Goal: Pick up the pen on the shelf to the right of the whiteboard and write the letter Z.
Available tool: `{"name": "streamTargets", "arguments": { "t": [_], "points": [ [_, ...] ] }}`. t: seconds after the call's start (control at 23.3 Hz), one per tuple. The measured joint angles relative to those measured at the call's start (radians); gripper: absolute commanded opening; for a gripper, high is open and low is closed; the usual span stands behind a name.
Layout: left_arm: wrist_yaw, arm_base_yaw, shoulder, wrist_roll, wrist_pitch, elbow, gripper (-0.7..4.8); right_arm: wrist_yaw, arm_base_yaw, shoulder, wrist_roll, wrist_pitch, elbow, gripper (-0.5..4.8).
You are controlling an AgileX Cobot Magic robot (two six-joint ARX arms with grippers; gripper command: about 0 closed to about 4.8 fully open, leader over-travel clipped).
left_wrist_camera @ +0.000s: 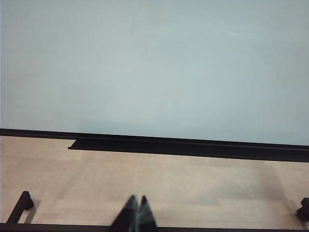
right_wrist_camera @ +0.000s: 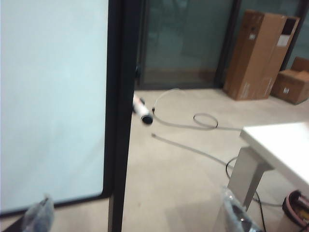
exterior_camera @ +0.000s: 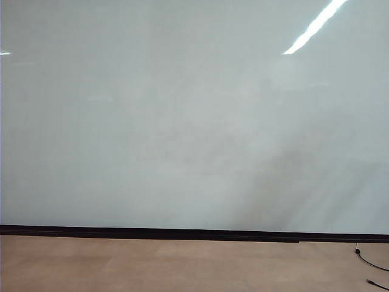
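The whiteboard (exterior_camera: 182,121) fills the exterior view, with a thin black strip (exterior_camera: 182,232) along its lower edge above the tan floor. In the right wrist view its black side frame (right_wrist_camera: 120,96) runs upright, and the pen (right_wrist_camera: 143,110), whitish with a dark end, juts out from behind it. The shelf under the pen is hidden by the frame. My right gripper (right_wrist_camera: 137,215) is open, with its fingers (right_wrist_camera: 41,215) far apart and well short of the pen. My left gripper (left_wrist_camera: 137,200) is shut and empty, low before the board (left_wrist_camera: 154,63). The letter Z is not in view.
Right of the board stand a tall cardboard box (right_wrist_camera: 260,55) and a smaller one (right_wrist_camera: 292,86). A white table (right_wrist_camera: 280,145) is close on the right. Cables (right_wrist_camera: 205,120) loop on the floor, and one (exterior_camera: 371,263) shows in the exterior view. A black base bar (left_wrist_camera: 19,208) lies low left.
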Motion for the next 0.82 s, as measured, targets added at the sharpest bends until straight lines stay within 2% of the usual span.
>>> {"name": "streamTargets", "arguments": {
  "t": [0.17, 0.39, 0.47, 0.56, 0.69, 0.82],
  "points": [
    [0.000, 0.000, 0.000, 0.000, 0.000, 0.000, -0.04, 0.034, -0.002, 0.000, -0.016, 0.119, 0.002, 4.68],
    [0.000, 0.000, 0.000, 0.000, 0.000, 0.000, -0.04, 0.014, -0.039, 0.055, -0.018, 0.126, 0.033, 4.68],
    [0.000, 0.000, 0.000, 0.000, 0.000, 0.000, -0.05, -0.066, -0.114, 0.173, -0.019, 0.125, 0.085, 4.68],
    [0.000, 0.000, 0.000, 0.000, 0.000, 0.000, -0.05, -0.111, -0.149, 0.226, -0.019, 0.143, 0.105, 4.68],
    [0.000, 0.000, 0.000, 0.000, 0.000, 0.000, -0.05, -0.231, -0.231, 0.356, -0.019, 0.232, 0.116, 4.67],
    [0.000, 0.000, 0.000, 0.000, 0.000, 0.000, -0.04, -0.455, -0.357, 0.546, -0.018, 0.436, 0.114, 4.67]
  ]
}}
